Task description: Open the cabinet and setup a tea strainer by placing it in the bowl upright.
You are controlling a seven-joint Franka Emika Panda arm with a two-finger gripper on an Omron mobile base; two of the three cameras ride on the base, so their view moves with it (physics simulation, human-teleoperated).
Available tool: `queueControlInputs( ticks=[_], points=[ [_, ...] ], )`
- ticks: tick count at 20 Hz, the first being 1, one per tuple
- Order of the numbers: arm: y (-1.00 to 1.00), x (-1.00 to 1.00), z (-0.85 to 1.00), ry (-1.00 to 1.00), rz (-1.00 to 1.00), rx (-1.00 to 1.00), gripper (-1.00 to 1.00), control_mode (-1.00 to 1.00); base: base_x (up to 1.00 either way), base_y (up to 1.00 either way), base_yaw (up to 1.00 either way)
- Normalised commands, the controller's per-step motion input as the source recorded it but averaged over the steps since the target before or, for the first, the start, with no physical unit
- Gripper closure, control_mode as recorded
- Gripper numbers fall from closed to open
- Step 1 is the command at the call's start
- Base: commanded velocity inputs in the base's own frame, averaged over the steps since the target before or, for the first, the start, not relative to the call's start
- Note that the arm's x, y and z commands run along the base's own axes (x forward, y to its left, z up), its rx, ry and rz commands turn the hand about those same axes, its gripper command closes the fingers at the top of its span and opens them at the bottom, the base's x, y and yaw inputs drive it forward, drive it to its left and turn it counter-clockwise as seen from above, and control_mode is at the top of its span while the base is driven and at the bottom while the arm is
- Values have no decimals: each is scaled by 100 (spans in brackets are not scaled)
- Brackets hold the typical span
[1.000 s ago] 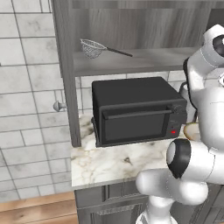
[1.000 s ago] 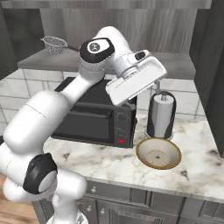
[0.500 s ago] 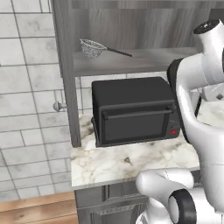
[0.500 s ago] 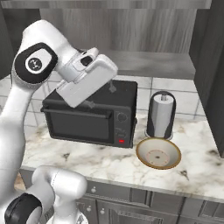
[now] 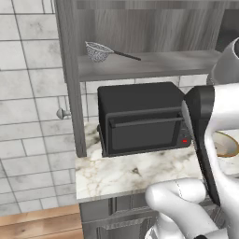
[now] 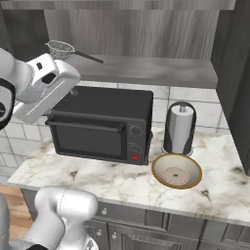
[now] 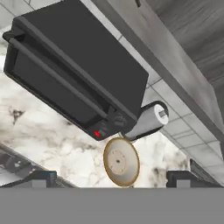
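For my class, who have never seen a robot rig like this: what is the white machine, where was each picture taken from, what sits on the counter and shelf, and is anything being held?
The white machine is a robot arm on a base that can drive, in a computer-rendered kitchen. Two pictures come from cameras on the base, behind the arm to its left and right. The third comes from a camera on the hand, so it looks tilted.

On the marble counter stand a black toaster oven, a tan bowl and a white-topped cylinder. The bowl lies in front of the cylinder, to the right of the oven. The cabinet is open, and the tea strainer lies on its shelf.

The gripper holds nothing: its jaws stand wide apart, pointing towards the bowl.
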Motion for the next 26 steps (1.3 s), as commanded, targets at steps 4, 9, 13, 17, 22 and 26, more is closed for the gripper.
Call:
queueControlInputs(
  ticks=[4,9,13,17,22,26],
  points=[
    [52,-20,12,-7,43,23,-100,-100,0,0,0],
    [28,-2,36,0,65,14,-100,-100,0,0,0],
    [18,15,48,3,81,3,-100,-100,0,0,0],
    [2,29,-1,-2,69,2,-100,-100,0,0,0],
    [18,56,-17,-42,44,14,-100,-100,0,0,0],
    [49,46,0,-49,-4,1,-100,-100,0,0,0]
  ],
)
